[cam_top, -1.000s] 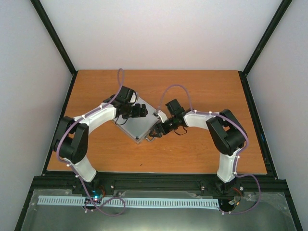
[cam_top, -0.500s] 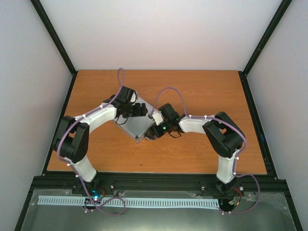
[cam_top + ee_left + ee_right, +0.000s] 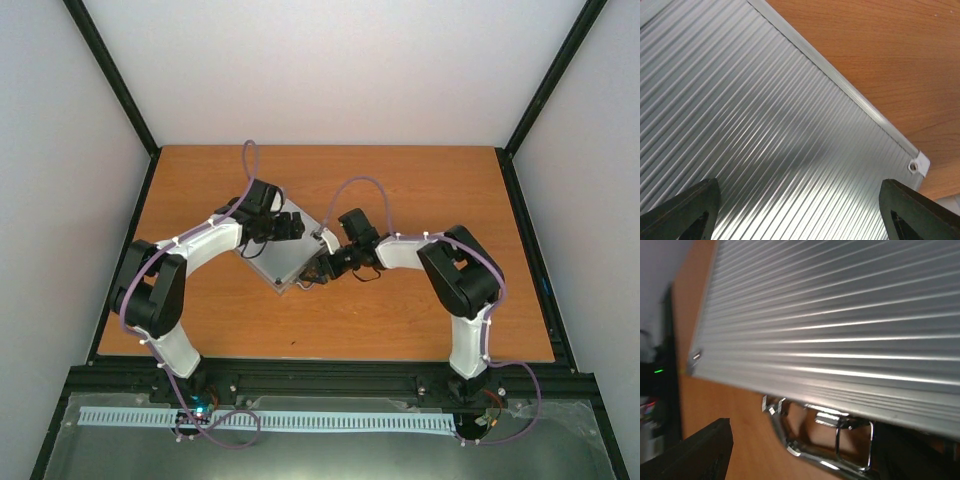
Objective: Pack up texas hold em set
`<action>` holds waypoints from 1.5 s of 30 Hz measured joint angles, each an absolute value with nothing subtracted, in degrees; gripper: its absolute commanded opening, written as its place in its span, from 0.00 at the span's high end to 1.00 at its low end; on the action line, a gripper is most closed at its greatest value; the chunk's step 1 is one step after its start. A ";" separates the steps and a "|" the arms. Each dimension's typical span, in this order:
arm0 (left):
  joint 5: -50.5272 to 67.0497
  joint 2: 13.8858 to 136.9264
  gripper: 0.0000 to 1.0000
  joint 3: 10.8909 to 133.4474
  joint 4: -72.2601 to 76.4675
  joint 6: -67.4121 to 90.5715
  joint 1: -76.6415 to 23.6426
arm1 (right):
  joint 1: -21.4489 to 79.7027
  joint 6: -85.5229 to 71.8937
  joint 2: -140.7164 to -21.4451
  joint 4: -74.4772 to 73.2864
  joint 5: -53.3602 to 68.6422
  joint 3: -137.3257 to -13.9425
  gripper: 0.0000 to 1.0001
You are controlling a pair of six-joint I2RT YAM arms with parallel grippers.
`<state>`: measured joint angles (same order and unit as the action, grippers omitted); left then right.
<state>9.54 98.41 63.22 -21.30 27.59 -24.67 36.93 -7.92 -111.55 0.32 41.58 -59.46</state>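
Two spread jaws, we note: left end effector (image 3: 797,189) over closed case (image 3: 283,257), right end effector (image 3: 810,440) astride handle (image 3: 790,449).

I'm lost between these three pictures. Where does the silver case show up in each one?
Top external: the case lies at an angle near the middle of the orange table.
Left wrist: the case fills the left and bottom, with a riveted corner at lower right.
Right wrist: the case fills the upper right, with its metal handle below.
Shared landmark: the orange table shows beside the case in all three.
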 measured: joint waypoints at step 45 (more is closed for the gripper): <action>9.54 98.19 0.11 64.82 -23.07 27.09 -24.64 | 34.50 -7.44 -100.99 -11.42 51.68 -54.94 0.96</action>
<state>9.54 98.19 64.82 -23.07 27.09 -24.64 34.50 -7.44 -100.99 -11.42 51.68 -54.94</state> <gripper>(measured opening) 0.895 0.053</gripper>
